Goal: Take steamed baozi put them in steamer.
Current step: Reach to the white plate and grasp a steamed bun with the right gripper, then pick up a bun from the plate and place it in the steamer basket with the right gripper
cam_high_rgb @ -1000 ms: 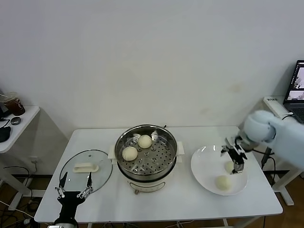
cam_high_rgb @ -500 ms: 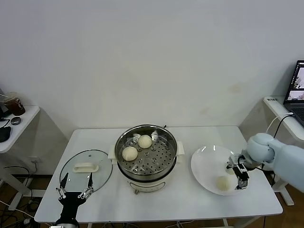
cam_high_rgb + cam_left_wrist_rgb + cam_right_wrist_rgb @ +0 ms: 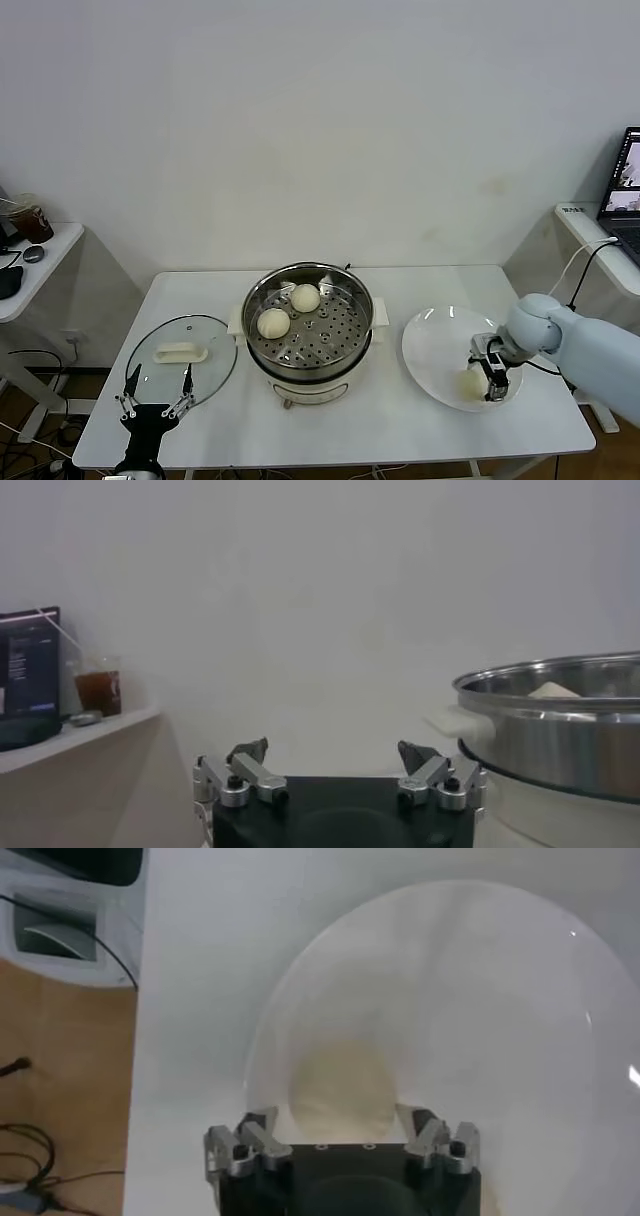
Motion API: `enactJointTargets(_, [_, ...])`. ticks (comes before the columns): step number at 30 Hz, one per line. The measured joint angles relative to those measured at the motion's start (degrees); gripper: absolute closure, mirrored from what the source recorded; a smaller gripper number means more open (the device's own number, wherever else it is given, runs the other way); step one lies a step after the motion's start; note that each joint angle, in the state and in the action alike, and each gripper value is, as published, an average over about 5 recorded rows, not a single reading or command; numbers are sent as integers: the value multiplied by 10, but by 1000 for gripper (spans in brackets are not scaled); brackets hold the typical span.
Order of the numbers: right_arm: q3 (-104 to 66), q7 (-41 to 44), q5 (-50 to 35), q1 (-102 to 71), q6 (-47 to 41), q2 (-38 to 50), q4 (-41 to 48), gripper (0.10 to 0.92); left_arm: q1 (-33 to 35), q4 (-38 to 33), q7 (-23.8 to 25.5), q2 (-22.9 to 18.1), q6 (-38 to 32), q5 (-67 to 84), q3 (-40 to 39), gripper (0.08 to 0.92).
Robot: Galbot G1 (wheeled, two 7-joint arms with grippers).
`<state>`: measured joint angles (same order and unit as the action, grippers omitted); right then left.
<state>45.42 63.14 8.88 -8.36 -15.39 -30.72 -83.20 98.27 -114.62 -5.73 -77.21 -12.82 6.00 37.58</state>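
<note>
The steamer (image 3: 308, 328) stands mid-table with two baozi (image 3: 273, 322) (image 3: 305, 297) on its perforated tray. It also shows in the left wrist view (image 3: 560, 725). My right gripper (image 3: 492, 380) is low over the white plate (image 3: 430, 350). It is open in the right wrist view (image 3: 337, 1116), with a finger on each side of one baozi (image 3: 340, 1088) on the plate. In the head view that baozi (image 3: 467, 383) sits against the gripper. The other plate baozi is hidden. My left gripper (image 3: 161, 372) is parked open at the front left.
A round glass lid (image 3: 180, 360) with a white handle lies left of the steamer, under the left gripper (image 3: 332, 750). A side desk (image 3: 30, 270) with a cup stands at far left. A laptop (image 3: 625, 190) is at far right. The plate is near the table's right front corner.
My right gripper has dropped and moved toward the front of the plate, coming down around the front baozi. The rear plate baozi is now covered by the arm. The left arm has not moved.
</note>
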Motion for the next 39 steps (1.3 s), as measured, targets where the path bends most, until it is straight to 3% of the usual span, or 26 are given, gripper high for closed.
enactJointTargets(8, [-2,3,-1,1,-3,-2,1,471,0,-2,0,0,0,0,-1,177])
enactJointTargets(18, [17,23,-28,70,3,15,-7,509,-4,-5,0,3,0,2,-2,177])
enactJointTargets(24, [35,35,-64,150,4,10,-10,579,-10,-8,0,8,1,5,-3,177])
enactJointTargets(39, [162,56,-178,402,58,-139,-30,575,-13,-13,2,14,2,5,-2,177])
